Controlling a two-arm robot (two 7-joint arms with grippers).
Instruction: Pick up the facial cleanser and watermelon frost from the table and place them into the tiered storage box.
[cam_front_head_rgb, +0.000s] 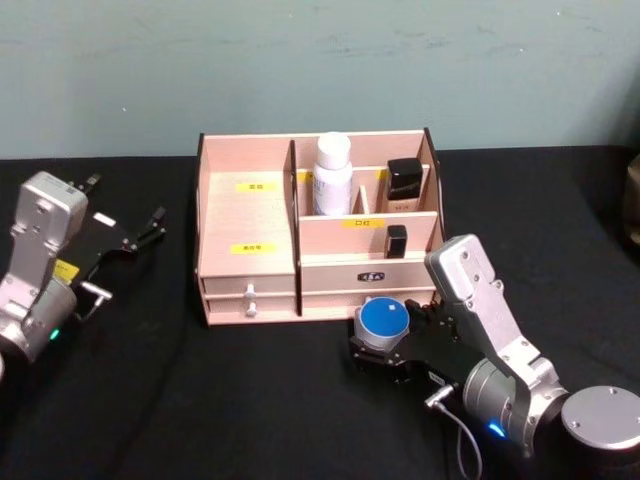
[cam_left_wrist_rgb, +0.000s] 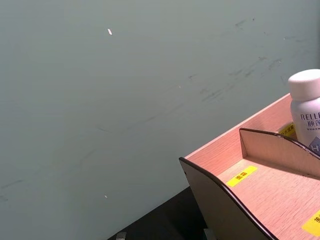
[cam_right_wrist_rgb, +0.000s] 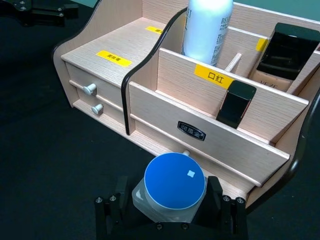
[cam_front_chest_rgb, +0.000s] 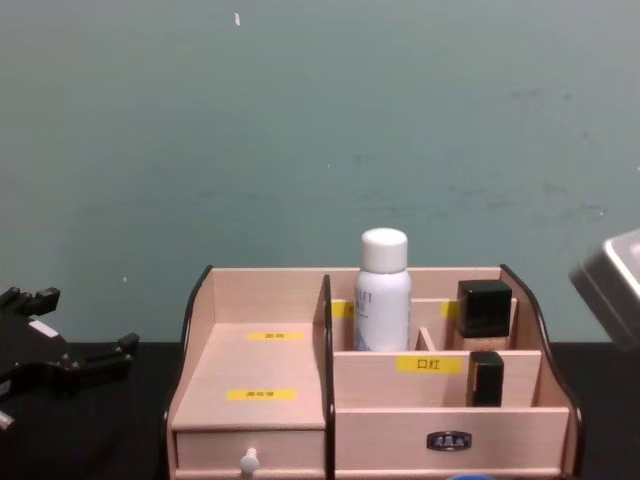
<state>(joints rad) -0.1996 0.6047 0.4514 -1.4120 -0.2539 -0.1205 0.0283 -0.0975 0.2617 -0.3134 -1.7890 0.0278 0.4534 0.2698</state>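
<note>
Blue lid up, a small squat jar (cam_right_wrist_rgb: 174, 182) sits between my open right fingers (cam_right_wrist_rgb: 226, 207), one black pad to each side. That low side approach leaves its top free. I take it for the watermelon frost, though no writing shows on the lid, and I cannot tell whether it rests on the black desk (cam_front_head_rgb: 250, 400) or hangs just off it.

Just ahead of those fingers stands the wooden storage box (cam_right_wrist_rgb: 165, 112), its lower drawer front nearest and the panel above it bearing a dark nameplate (cam_right_wrist_rgb: 191, 131) too small to read. Above and beyond that, a yellow label (cam_right_wrist_rgb: 216, 77) reads 口红, with a black lipstick (cam_right_wrist_rgb: 235, 104) upright in front of it. Farther back, a white bottle (cam_right_wrist_rgb: 207, 27) stands in a rear slot, lettered "RELL…" in the left wrist view. I judge it to be the cleanser, already stowed. Beside it is a black-capped bottle (cam_right_wrist_rgb: 287, 50).

To get the jar in, I would have to lift it over the front wall.

My left fingers (cam_front_head_rgb: 130, 235) sit spread apart and idle, well off to the box's other side.
</note>
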